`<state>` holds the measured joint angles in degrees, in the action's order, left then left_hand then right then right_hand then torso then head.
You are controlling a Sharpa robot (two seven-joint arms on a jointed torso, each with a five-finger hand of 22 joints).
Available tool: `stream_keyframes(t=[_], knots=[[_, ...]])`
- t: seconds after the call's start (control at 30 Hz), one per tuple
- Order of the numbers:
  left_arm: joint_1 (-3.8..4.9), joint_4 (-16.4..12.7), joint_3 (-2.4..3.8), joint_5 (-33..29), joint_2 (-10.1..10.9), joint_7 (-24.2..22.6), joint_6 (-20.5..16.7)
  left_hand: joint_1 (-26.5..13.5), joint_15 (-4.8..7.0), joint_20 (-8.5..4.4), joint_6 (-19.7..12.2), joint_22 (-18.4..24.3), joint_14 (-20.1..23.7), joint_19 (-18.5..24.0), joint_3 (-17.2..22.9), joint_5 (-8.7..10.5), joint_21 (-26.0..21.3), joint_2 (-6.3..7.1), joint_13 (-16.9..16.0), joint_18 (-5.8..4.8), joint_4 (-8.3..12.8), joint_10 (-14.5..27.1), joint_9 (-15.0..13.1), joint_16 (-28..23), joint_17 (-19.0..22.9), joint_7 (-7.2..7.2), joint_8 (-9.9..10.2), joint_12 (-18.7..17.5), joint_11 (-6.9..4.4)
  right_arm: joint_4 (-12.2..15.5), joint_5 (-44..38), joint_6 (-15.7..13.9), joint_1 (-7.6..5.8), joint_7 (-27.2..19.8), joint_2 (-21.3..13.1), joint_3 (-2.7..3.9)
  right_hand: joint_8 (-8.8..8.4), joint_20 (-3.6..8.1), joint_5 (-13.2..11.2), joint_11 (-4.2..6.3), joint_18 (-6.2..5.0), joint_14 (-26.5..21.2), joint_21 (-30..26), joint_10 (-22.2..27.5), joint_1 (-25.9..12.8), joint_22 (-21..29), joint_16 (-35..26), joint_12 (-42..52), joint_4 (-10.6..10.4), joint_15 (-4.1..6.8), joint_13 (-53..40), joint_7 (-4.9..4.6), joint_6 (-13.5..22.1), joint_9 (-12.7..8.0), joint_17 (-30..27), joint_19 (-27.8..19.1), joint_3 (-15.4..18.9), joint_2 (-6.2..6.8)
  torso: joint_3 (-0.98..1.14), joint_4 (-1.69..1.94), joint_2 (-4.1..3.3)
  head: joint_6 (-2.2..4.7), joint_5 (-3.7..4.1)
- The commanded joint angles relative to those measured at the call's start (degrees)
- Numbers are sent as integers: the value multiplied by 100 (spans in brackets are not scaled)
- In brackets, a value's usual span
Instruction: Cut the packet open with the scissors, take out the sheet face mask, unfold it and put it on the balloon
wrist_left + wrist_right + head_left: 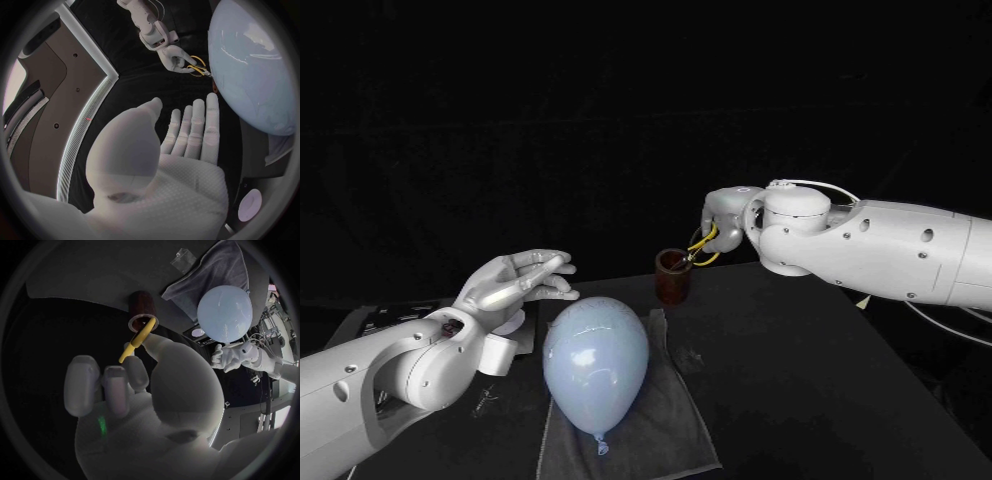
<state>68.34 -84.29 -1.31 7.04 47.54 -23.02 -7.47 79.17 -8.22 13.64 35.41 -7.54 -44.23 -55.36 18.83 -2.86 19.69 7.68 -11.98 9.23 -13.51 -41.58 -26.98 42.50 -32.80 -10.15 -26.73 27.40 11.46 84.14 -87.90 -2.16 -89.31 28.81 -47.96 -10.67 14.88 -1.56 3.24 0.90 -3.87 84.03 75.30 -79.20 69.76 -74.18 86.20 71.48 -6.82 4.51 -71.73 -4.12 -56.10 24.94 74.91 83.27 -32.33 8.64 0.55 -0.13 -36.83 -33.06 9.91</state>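
The black counter carries a grey cloth, spread flat and somewhat creased, its long side running away from the robot. A brown cup stands upright near the cloth's far corner. A small white item sits beside its far-left edge. A clear packet lies just off its right edge.

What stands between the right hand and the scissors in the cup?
Nothing visible. The right hand holds the yellow handles of the scissors, which stand in the brown cup beyond the balloon.
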Motion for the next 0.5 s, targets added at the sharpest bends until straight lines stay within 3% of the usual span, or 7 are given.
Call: stream_keyframes(t=[0.03,0.2,0.5], knots=[[4,-18,4,31,3,-48,133,54,-12,9,41,8,42,17,0,3,17,-8,5,119,23,-34,9,-15,2,-457,24,-27,4,-108,-108,27,49,-17,103,2,416,5,14,8,11,436,-30,41,8,9,7,-52,-11,23,20,95,-452,240,808,19,-12,-48,2,-2,2,7,-15],[4,-25,4,31,10,-47,136,54,-12,9,41,8,42,17,0,3,17,-8,5,119,23,-34,9,-15,2,-457,24,-27,4,-317,-121,-9,153,-44,294,-2,412,3,14,3,3,430,-66,71,9,44,-6,-101,-11,17,61,85,-429,238,786,2,-15,-45,1,-1,2,40,-15],[4,-31,4,31,28,-44,150,52,-14,10,44,10,44,21,-1,3,18,-11,17,118,22,-39,17,-15,10,-459,33,-37,5,-706,-139,-91,282,-106,576,-6,406,-4,17,-13,-2,423,-94,135,11,66,-20,-203,-8,1,144,61,-383,233,765,-12,-18,-31,1,2,0,33,-39]])
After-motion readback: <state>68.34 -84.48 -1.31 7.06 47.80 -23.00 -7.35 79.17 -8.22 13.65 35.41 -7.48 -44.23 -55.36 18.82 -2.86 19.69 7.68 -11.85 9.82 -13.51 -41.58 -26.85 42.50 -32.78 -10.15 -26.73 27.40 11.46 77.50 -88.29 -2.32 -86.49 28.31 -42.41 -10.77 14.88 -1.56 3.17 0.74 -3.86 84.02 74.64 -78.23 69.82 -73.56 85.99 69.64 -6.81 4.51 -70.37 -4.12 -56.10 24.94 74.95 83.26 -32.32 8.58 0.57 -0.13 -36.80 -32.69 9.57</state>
